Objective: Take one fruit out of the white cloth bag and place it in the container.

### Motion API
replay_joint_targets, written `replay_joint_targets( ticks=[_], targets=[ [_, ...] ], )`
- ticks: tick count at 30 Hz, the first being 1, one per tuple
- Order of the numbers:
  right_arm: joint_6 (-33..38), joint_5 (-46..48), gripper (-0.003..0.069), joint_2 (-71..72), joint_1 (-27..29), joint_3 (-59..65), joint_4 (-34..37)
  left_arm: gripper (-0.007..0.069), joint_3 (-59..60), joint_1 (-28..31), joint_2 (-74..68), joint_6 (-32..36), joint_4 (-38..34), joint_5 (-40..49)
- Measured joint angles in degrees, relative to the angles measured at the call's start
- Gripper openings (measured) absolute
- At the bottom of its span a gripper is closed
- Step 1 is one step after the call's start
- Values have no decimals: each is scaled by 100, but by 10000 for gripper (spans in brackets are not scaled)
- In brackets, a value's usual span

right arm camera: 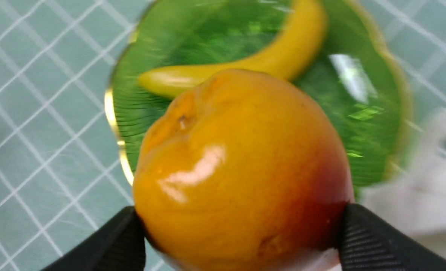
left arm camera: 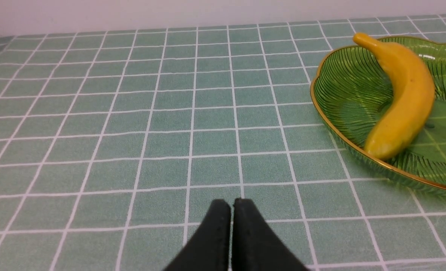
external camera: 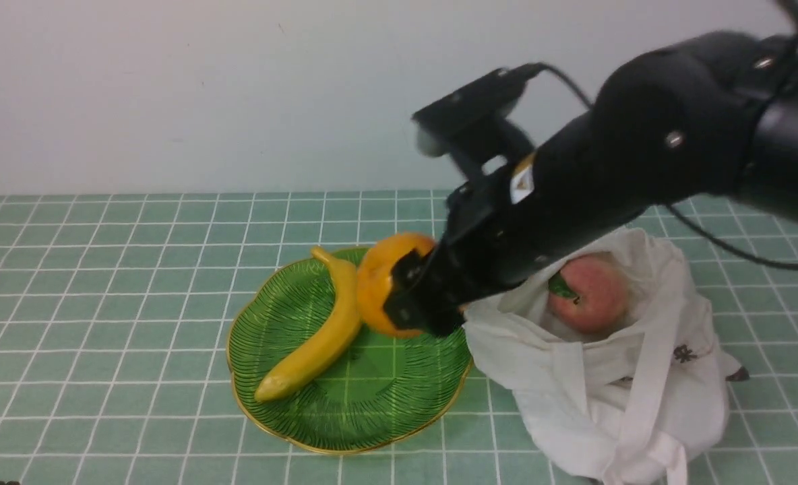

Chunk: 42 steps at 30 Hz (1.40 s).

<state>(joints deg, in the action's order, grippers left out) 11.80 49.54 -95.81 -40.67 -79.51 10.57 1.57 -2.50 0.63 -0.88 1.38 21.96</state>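
My right gripper [external camera: 406, 296] is shut on the fruit [external camera: 385, 276], a glossy orange-yellow pear with a red blush [right arm camera: 238, 169]. It hangs above the right back part of the container [external camera: 304, 323], a ribbed green glass plate with a gold rim [right arm camera: 358, 124]. Both black fingers [right arm camera: 362, 237] press the pear's sides. The white cloth bag [external camera: 628, 384] slumps open just right of the plate. My left gripper [left arm camera: 231, 205] is shut and empty, low over the tablecloth left of the plate [left arm camera: 343, 101].
A long yellow banana [external camera: 321, 337] lies across the plate's left half [left arm camera: 400, 98]. A pink peach with a green leaf [external camera: 591, 293] rests in the bag's mouth. The bag's strap [external camera: 648, 377] hangs down its front. Green checked cloth [external camera: 102, 303] covers the table.
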Motion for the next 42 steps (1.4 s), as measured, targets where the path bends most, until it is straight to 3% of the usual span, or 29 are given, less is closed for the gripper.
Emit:
replay_joint_targets(
  ticks=[6,16,20,28,33,37,38,40,42],
  targets=[
    [77,-466,607,-838,-168,0,-209,-8,0,0,0,0,0,0],
    [-494,-874,629,-1286,-178,0,-413,-8,0,0,0,0,0,0],
    [-526,-673,681,-1237,-185,0,-615,-8,0,0,0,0,0,0],
    [-714,237,680,-777,-185,-530,-870,-8,0,0,0,0,0,0],
    [-1115,1115,542,-114,-185,-1097,-1423,-8,0,0,0,0,0,0],
    [-1779,1536,295,825,-185,-1197,-1913,-8,0,0,0,0,0,0],
    [-1779,1536,295,825,-185,-1197,-1913,-8,0,0,0,0,0,0],
    [-2283,1601,157,1514,-185,-1199,-2198,-8,0,0,0,0,0,0],
    [-2703,1570,69,2036,-185,-1138,-2389,-8,0,0,0,0,0,0]
  ],
)
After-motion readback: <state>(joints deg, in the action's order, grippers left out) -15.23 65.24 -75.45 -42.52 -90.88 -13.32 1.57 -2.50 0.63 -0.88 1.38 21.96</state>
